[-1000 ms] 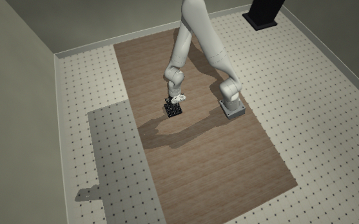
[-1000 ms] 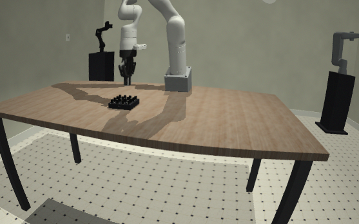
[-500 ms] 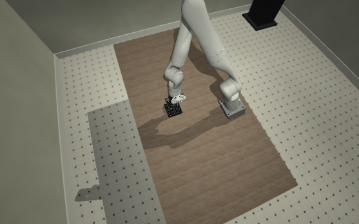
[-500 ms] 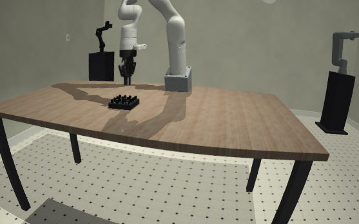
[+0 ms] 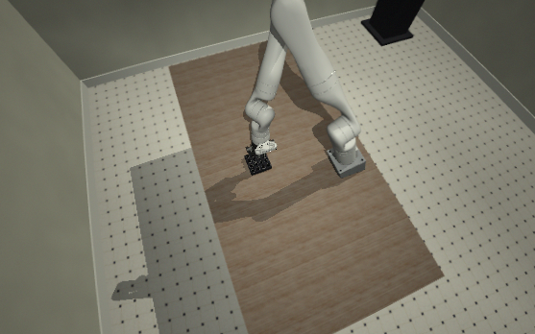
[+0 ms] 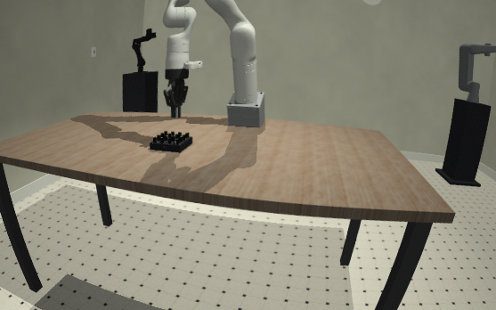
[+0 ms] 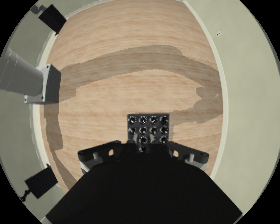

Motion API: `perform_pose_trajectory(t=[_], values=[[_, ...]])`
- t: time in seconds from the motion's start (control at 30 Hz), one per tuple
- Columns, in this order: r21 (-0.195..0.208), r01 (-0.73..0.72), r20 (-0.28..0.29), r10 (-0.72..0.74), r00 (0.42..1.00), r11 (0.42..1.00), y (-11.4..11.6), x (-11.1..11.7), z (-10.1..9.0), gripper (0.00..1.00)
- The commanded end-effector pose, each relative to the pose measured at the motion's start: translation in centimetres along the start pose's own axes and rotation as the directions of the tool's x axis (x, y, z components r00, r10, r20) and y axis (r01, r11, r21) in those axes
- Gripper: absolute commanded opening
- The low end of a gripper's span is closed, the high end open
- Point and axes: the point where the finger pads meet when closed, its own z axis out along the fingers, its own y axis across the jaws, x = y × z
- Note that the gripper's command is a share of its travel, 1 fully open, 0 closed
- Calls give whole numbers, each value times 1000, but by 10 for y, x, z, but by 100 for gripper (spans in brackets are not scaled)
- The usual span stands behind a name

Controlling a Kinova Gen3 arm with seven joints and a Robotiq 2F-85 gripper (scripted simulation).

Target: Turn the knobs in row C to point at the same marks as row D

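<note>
The black knob box (image 5: 258, 164) stands on its feet on the wooden table, with its small dark knobs on top; it also shows in the exterior view (image 6: 171, 141). My gripper (image 6: 175, 111) points straight down and hangs well above the box, clear of every knob. Its fingers stand wide apart with nothing between them. In the wrist view the box (image 7: 148, 129) lies just ahead of the fingers. The knob lines and marks are too small to read.
The arm's grey base (image 5: 346, 163) is bolted to the table to the right of the box. Black pedestals with other arms stand on the floor off the table (image 6: 140, 91) (image 6: 465, 140).
</note>
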Motion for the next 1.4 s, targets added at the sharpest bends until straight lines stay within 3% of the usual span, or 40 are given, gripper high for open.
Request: perform_pose_trajectory(t=[0.0,0.77,1.37], values=[[-5,-3,-2,3,1000,1000,1,1,0,19],[-3,-3,-2,3,1000,1000,0,2,8,19],[-3,-3,-2,3,1000,1000,0,3,31,19]])
